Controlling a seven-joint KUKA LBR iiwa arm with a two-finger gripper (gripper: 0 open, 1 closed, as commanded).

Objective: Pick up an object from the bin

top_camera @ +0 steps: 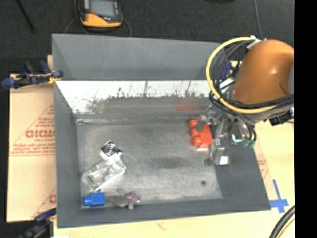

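Camera view: I see the gripper (216, 152) low by the right wall of the grey metal bin (148, 209), just beside a glossy, rounded orange-red thing (198, 133). I cannot tell how its jaws stand. Scuffed floor lies open mid-bin. A crinkled clear plastic thing (104, 171) and a small blue piece (94, 200) sit front-left.

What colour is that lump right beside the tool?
Orange-red. The lump shows best in the camera view.

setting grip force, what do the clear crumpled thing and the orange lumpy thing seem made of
Clear crumpled thing, lower left: likely thin transparent plastic, glossy; the bin floor shows through and it glints. Orange lumpy thing by the gripper: smooth, opaque, evenly coloured, probably plastic or rubber; the look leaves it open.
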